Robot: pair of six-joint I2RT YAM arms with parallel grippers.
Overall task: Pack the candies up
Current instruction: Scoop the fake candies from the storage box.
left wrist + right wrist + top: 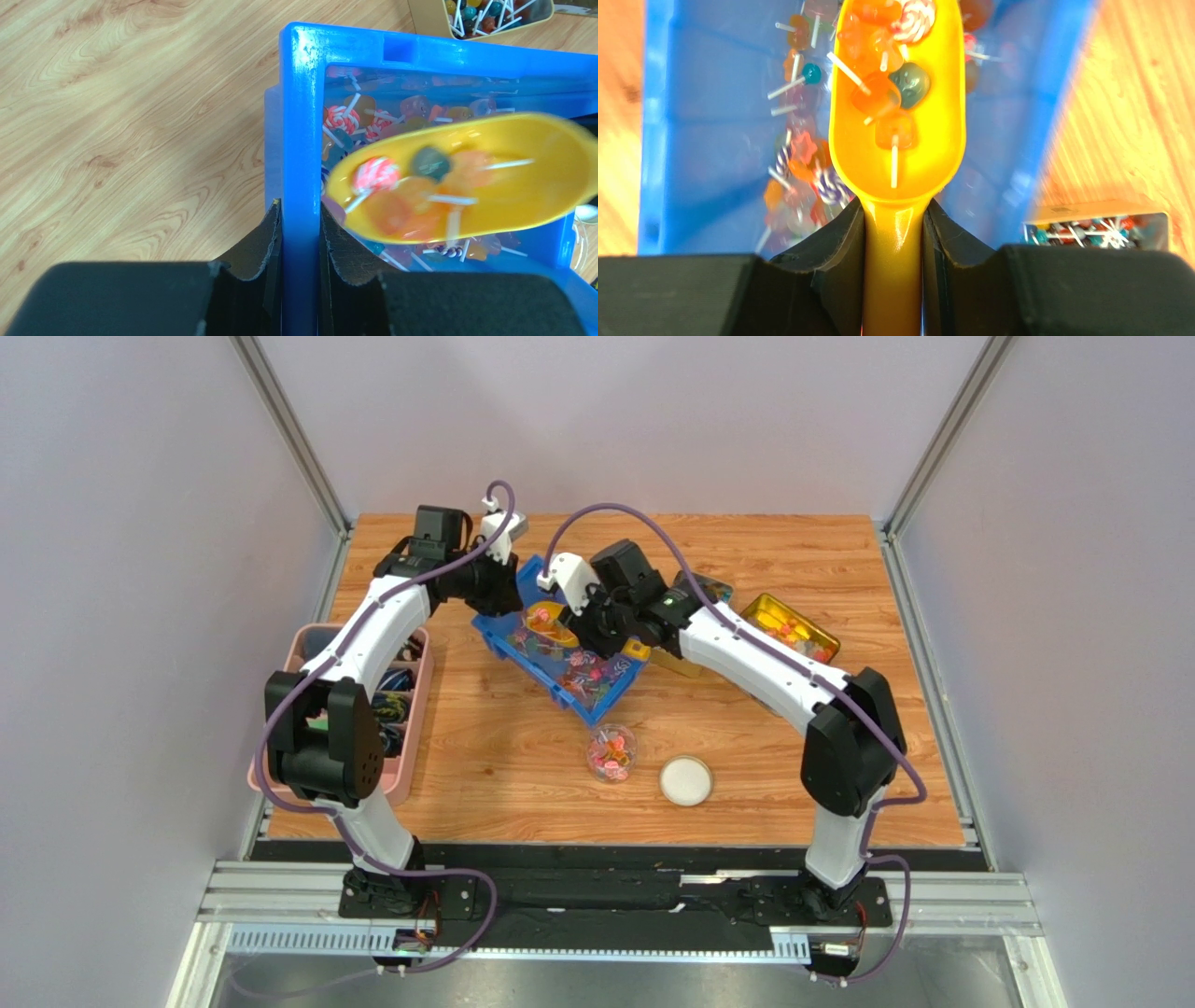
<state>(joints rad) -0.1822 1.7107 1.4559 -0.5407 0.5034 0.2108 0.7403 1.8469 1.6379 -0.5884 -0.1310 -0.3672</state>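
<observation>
- The candies (885, 98) are small lollipops on thin white sticks: orange, red, teal and one pink-and-white swirl. A heap of them lies in the bowl of a yellow scoop (938, 150).
- Their sticks point in mixed directions. One stick lies along the scoop's long axis, aimed back at the handle.
- In the right wrist view the scoop runs straight away from the right gripper (892, 210), bowl at the far end and open side up.
- The right gripper's fingers (840, 238) are closed on the scoop's handle, one on each side, so the scooped candies sit just beyond the fingertips.
- The scoop hangs over a blue bin (302, 140), and more lollipops lie loose on the bin's floor beneath it.
- The left gripper (300, 217) pinches the bin's side wall, one pad inside and one outside. The loaded scoop is just to its right.
- In the top view the bin's long axis runs diagonally on the wooden table (842, 756), from far left to near right.
- A small clear jar (612, 752) holding pink and red candies stands nearer the arm bases, with a white round lid (685, 781) just beside it.
- A gold tin (790, 627) of candies sits to the right of the bin.
</observation>
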